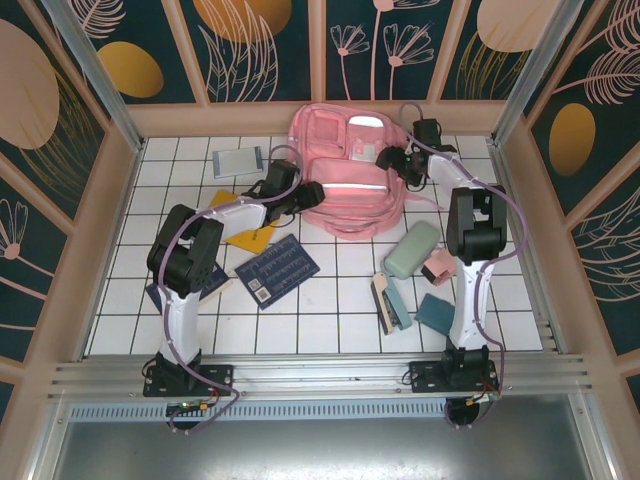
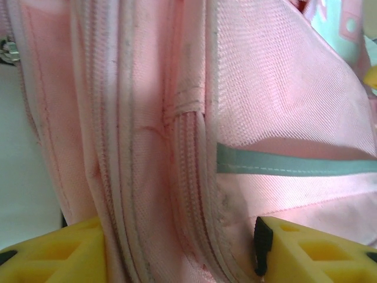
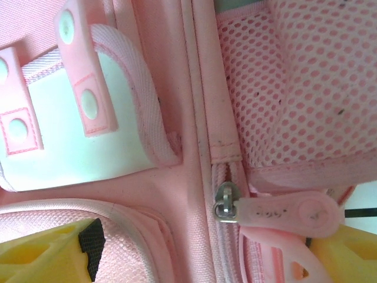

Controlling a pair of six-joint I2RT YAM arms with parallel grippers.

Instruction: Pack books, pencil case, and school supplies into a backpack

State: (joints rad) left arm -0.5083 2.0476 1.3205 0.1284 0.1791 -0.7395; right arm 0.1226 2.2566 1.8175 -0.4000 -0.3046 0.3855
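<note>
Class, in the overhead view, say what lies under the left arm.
A yellow-orange book lies under the left arm, two corners showing. A dark blue flat thing pokes out beneath the elbow. Their middles are covered.

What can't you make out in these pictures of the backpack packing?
Left wrist view: whether the left claw pinches the backpack fabric; the bottom edge cuts its fingers off.
Right wrist view: how far the zipper is undone; it runs off the bottom edge.
Top view: the label of the yellow book, covered by the left arm; the pink block, partly behind the right arm.
</note>
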